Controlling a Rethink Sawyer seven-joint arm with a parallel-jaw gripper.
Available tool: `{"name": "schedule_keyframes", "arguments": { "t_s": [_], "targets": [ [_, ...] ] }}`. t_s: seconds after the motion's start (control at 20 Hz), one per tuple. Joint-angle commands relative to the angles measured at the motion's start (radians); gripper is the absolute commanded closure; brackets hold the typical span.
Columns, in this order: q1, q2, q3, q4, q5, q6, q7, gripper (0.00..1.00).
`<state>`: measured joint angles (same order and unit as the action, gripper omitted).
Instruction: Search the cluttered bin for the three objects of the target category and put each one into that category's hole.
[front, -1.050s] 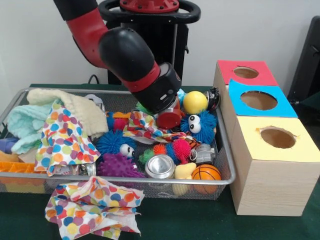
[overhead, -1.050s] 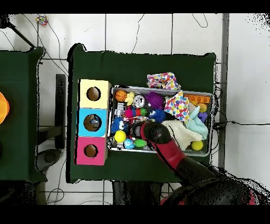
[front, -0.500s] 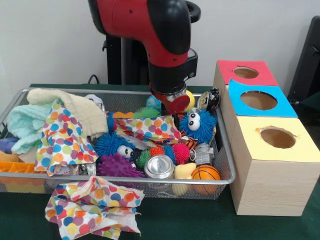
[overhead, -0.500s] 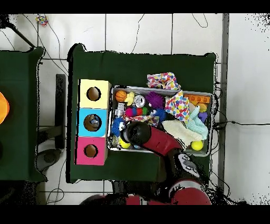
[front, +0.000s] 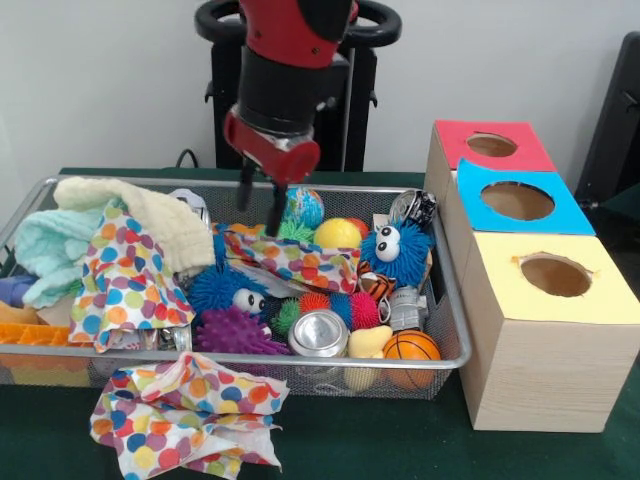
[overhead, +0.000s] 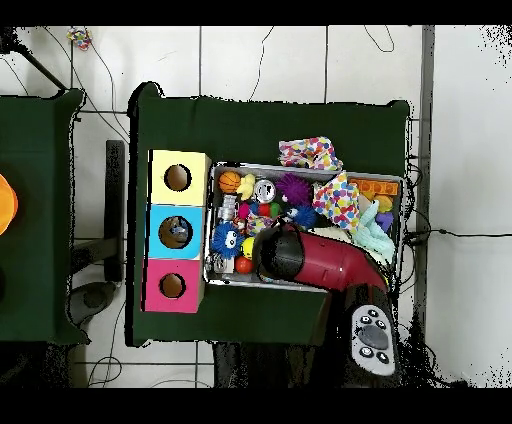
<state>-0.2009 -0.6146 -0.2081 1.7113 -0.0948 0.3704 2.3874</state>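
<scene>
**Gripper open and empty over the back of the bin**

The gripper (front: 259, 206) hangs over the bin (front: 452, 300) with its two dark fingers (front: 274, 209) spread apart and nothing between them. It sits in front of the bin's far rim, a bit toward the boxes from the middle. Tips are just over a polka-dot cloth (front: 295, 258) draped across the toys, not touching it as far as I can tell.

Right beside the fingers, on the box side: a blue-green ball (front: 304, 207), then a yellow ball (front: 338, 233), then a blue fuzzy toy (front: 397, 252) with googly eyes. A shiny metal thing (front: 412, 207) sits in the far corner next to the boxes.

Toward the near rim there's a silver can (front: 320, 333), a small basketball (front: 411, 346) in the near corner by the boxes, a purple spiky ball (front: 236, 331) and another blue fuzzy one (front: 228, 287).

The other half of the bin is mostly fabric: a second dotted cloth (front: 128, 284), a cream towel (front: 160, 218), a mint one (front: 40, 251).

A third dotted cloth (front: 185, 416) lies on the table (front: 400, 450) outside the near rim.

Three boxes stand along the bin's end, red (front: 490, 146), blue (front: 520, 202) and yellow (front: 555, 280), each with a round hole on top.

From overhead the arm (overhead: 325, 262) covers the middle of the bin.
</scene>
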Motion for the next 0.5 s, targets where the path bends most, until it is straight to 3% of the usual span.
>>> {"name": "schedule_keyframes", "arguments": {
  "t_s": [0.05, 0.15, 0.4, 0.5],
  "targets": [
    [-0.033, -0.073, -0.043, -0.138, -0.105, -0.072, -0.048, 0.0],
    [-0.048, -0.083, -0.024, -0.126, -0.112, -0.093, -0.031, 0.0],
    [-0.033, -0.02, -0.044, -0.085, -0.137, -0.212, 0.042, 0.0],
    [-0.06, -0.016, -0.015, -0.037, -0.103, -0.188, 0.058, 0.0]
  ]
}}
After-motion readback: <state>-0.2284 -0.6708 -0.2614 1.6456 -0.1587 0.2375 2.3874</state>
